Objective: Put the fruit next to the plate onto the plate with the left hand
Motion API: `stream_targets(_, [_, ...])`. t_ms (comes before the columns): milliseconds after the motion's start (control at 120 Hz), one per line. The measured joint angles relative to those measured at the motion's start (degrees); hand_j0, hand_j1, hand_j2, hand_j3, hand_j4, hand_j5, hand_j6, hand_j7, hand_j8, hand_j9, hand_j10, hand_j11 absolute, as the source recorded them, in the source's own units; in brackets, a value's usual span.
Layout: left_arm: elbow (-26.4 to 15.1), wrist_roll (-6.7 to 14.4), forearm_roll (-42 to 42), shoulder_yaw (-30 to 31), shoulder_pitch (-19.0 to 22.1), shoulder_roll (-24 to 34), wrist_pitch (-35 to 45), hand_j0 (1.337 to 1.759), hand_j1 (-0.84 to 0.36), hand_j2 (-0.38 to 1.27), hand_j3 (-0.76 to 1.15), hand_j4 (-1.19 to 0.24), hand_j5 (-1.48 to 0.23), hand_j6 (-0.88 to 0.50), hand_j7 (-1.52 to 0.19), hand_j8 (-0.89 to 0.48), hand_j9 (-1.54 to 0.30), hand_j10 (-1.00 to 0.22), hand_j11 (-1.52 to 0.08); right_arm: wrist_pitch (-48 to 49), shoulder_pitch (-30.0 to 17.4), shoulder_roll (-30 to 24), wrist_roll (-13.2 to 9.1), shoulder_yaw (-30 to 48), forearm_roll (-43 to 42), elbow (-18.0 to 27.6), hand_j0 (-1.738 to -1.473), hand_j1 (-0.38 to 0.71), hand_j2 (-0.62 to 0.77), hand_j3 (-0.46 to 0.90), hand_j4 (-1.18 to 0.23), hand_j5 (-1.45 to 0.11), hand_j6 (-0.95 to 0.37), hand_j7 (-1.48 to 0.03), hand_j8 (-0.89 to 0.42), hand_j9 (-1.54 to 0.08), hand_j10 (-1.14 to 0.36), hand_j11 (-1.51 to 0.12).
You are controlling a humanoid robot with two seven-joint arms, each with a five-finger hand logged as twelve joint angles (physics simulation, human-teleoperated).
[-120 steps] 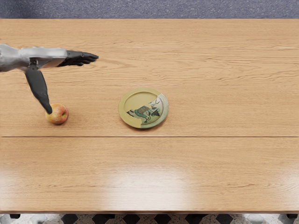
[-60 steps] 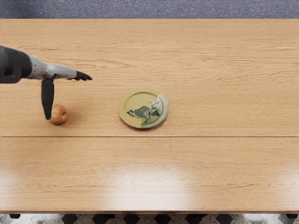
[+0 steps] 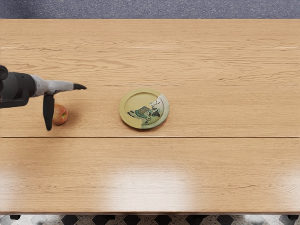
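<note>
A red and yellow apple [image 3: 60,115] lies on the wooden table at the left, well apart from the plate. The yellow-green plate [image 3: 143,108] with a dark painted motif sits near the table's middle and holds nothing. My left hand [image 3: 63,101] reaches in from the left edge above the apple. Its fingers [image 3: 78,86] point right and its thumb [image 3: 48,112] hangs down across the apple's left side. The hand is open and holds nothing. My right arm is out of sight.
The wooden table [image 3: 187,164] fills nearly the whole view, with a seam running across it just below the plate. A dark strip of floor shows beyond the far edge.
My left arm has come further in from the left and sunk lower. The thumb has slid down beside the apple. Apple and plate have stayed put.
</note>
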Motion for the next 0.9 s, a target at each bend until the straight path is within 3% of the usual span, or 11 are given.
stream_targets(325, [2.6, 0.1, -0.9, 4.0, 2.3, -1.7, 2.9, 1.658, 0.16, 0.03, 0.00, -0.16, -0.21, -0.16, -0.21, -0.16, -0.21, -0.16, -0.21, 0.0, 0.0, 0.0, 0.0, 0.0, 0.0, 0.0, -1.658, -0.35, 0.00, 0.00, 0.00, 0.00, 0.00, 0.00, 0.00, 0.00, 0.00, 0.00])
stream_targets(542, [3.2, 0.1, -0.3, 5.5, 2.5, -1.7, 10.0, 1.658, 0.12, 0.04, 0.00, -0.19, -0.25, -0.19, -0.25, -0.19, -0.25, -0.19, -0.25, 0.0, 0.0, 0.0, 0.0, 0.0, 0.0, 0.0, -1.658, -0.35, 0.00, 0.00, 0.00, 0.00, 0.00, 0.00, 0.00, 0.00, 0.00, 0.00])
stream_targets(900, [1.9, 0.0, -0.3, 7.1, 7.0, -4.8, 21.5, 1.658, 0.10, 0.04, 0.00, -0.21, -0.27, -0.21, -0.27, -0.21, -0.27, -0.21, -0.27, 0.0, 0.0, 0.0, 0.0, 0.0, 0.0, 0.0, -1.658, -0.35, 0.00, 0.00, 0.00, 0.00, 0.00, 0.00, 0.00, 0.00, 0.00, 0.00])
